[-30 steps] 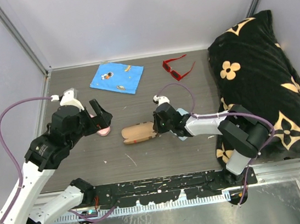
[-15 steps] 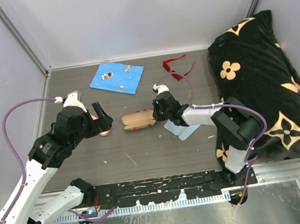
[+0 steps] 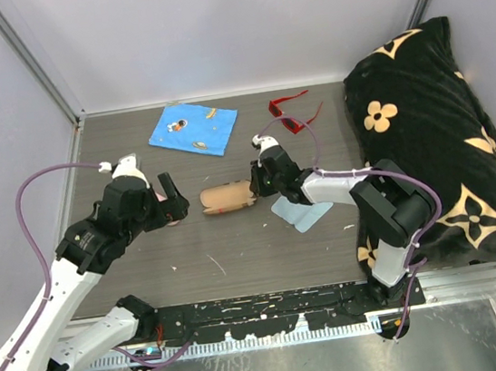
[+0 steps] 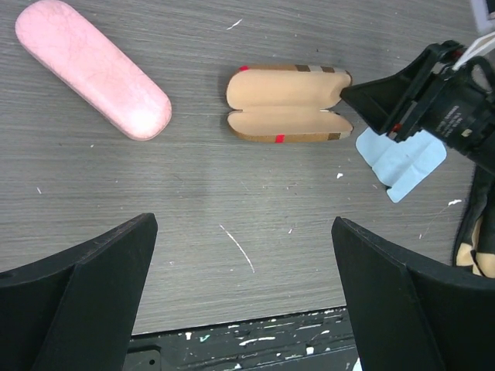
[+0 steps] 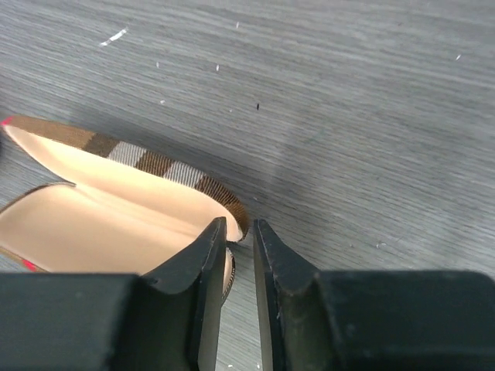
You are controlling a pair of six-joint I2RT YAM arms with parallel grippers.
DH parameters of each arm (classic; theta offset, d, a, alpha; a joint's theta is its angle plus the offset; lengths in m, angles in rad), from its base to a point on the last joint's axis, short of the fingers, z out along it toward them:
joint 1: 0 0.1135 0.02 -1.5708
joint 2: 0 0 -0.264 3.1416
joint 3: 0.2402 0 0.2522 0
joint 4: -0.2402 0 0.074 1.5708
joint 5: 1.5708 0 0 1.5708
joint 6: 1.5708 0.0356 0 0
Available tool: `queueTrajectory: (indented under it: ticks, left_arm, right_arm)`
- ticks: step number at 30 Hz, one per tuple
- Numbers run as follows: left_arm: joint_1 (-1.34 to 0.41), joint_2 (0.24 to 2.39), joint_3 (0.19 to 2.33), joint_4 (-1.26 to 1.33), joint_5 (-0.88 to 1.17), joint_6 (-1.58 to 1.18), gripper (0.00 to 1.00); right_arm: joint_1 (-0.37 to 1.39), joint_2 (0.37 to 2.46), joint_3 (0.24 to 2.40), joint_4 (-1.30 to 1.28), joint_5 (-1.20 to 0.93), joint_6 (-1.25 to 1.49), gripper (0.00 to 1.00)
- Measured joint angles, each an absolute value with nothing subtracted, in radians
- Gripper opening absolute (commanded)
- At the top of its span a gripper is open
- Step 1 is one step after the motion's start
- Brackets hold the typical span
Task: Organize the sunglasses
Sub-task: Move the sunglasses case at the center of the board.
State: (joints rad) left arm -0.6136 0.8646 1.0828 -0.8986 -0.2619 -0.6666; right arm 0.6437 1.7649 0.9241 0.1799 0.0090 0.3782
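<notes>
The red sunglasses (image 3: pixel 293 112) lie folded open at the back of the table, beside the black cushion. The dark brown pair is not in view. An open brown plaid glasses case (image 3: pixel 228 197) with a tan lining lies mid-table and also shows in the left wrist view (image 4: pixel 286 104). My right gripper (image 3: pixel 255 184) is closed to a narrow gap on that case's right end rim (image 5: pixel 232 212). My left gripper (image 3: pixel 170 201) is wide open and empty above the table; its fingers (image 4: pixel 85 294) frame bare tabletop. The pink oval case (image 4: pixel 93 69) lies just left of the open case.
A blue patterned cloth (image 3: pixel 193 129) lies at the back left. A pale blue wiping cloth (image 3: pixel 301 212) lies under the right arm. A large black flower-patterned cushion (image 3: pixel 433 134) fills the right side. Walls close the back and sides.
My right gripper has moved away from the near edge, drawing the open case with it and uncovering the pale blue cloth. My left gripper has moved slightly lower.
</notes>
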Motion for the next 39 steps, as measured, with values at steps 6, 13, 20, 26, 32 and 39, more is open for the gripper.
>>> queueTrajectory:
  ticks: [6, 13, 20, 26, 32, 39]
  left_arm:
    - [-0.613, 0.867, 1.066, -0.899, -0.262, -0.667, 0.98]
    - [-0.613, 0.874, 1.042, -0.896, -0.25, -0.667, 0.98]
    - [-0.613, 0.96, 1.027, -0.896, -0.196, -0.723, 0.98]
    - [-0.6, 0.977, 0.96, -0.886, -0.12, -0.744, 0.98]
    - [-0.588, 0.944, 0.882, -0.834, -0.035, -0.711, 0.98]
    - [-0.587, 0.892, 0.845, -0.799, -0.02, -0.686, 0.98]
  right_arm:
    - [0.63, 1.68, 0.924, 0.158, -0.004, 0.375, 0.37]
    - [0.62, 1.57, 0.918, 0.087, 0.015, 0.387, 0.41]
    - [0.605, 1.41, 0.875, -0.089, 0.087, 0.446, 0.43]
    - [0.605, 1.405, 0.855, -0.234, 0.095, 0.466, 0.45]
    - [0.628, 1.496, 0.86, -0.283, 0.097, 0.47, 0.47]
    - [0.649, 1.6, 0.887, -0.309, 0.123, 0.463, 0.49]
